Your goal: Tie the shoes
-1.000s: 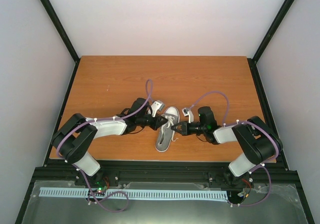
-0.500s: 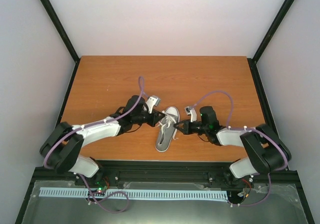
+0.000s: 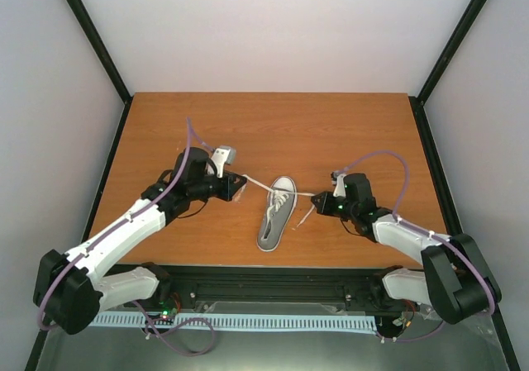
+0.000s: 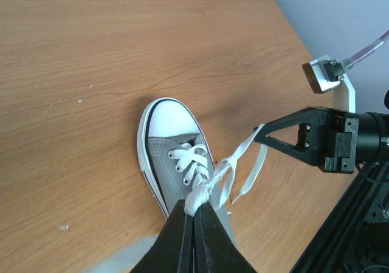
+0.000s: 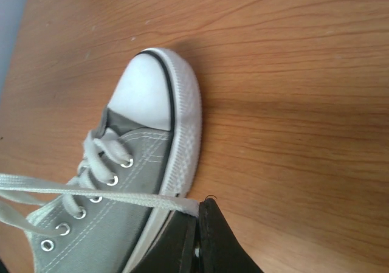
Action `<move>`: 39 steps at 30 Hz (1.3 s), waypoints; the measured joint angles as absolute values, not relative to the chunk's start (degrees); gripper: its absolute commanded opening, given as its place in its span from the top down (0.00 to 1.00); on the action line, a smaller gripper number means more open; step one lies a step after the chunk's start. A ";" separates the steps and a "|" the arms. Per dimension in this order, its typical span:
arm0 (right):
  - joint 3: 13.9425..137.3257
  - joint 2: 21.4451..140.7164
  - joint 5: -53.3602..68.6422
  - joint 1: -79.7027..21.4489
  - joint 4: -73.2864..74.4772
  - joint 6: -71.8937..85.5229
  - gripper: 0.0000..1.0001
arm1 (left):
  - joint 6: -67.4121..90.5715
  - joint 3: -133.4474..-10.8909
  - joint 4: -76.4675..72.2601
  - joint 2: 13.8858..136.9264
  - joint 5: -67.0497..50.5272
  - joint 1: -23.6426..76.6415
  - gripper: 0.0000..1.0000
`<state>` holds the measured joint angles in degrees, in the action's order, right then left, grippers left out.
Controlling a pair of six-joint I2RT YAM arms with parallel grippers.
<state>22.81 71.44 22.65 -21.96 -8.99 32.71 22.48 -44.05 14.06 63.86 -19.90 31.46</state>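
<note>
The grey shoe with white sole and toe cap lies on the wooden table, between my two arms. Its white lace runs taut from the eyelets out to both sides. My left gripper is to the shoe's left, shut on a bunched part of the lace, its tips high above the table. My right gripper is to the shoe's right, shut on the other lace strand beside the sole. A loose lace end dangles below the right gripper.
A black frame rail runs along the table's near edge behind the arm bases. Black posts and pale walls border the table on the left, right and back. Purple cables loop over both arms.
Both grippers have drawn apart from the shoe, the left going left and the right going right. The lace between them has been pulled out taut. The shoe has stayed in place.
</note>
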 measured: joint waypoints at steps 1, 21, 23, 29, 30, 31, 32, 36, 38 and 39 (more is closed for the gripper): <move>22.81 70.43 21.74 -21.43 -7.55 33.08 0.97 | 22.48 -44.86 15.70 63.55 -19.66 31.24 0.99; 18.55 56.29 18.24 -12.88 13.93 36.47 0.97 | 33.85 -33.76 26.94 60.07 -9.58 20.32 0.99; 18.55 54.46 18.44 -11.20 15.35 36.49 0.97 | 34.87 -33.30 26.87 59.40 -9.21 20.29 0.99; 18.55 49.56 19.29 -7.38 18.48 36.47 0.97 | 37.60 -32.16 26.28 58.78 -8.47 19.97 0.99; 18.48 49.25 19.66 -6.85 18.55 36.47 0.97 | 38.02 -31.73 26.13 58.81 -8.47 19.84 0.99; 18.35 49.17 20.16 -6.39 18.55 36.49 0.97 | 38.39 -31.35 25.93 58.89 -8.49 19.75 0.99; 18.06 49.28 20.53 -6.11 18.44 36.49 0.97 | 38.83 -30.81 25.63 59.11 -8.49 19.66 0.99; 15.77 50.59 22.11 -5.76 17.63 36.62 0.97 | 39.75 -28.73 24.71 60.73 -9.15 19.59 0.97; 14.68 50.98 22.83 -5.74 17.43 36.80 0.97 | 39.92 -27.55 23.92 61.14 -10.28 19.55 0.87; 14.48 51.03 22.98 -5.74 17.39 36.88 0.97 | 39.90 -26.96 23.38 61.21 -11.16 19.46 0.77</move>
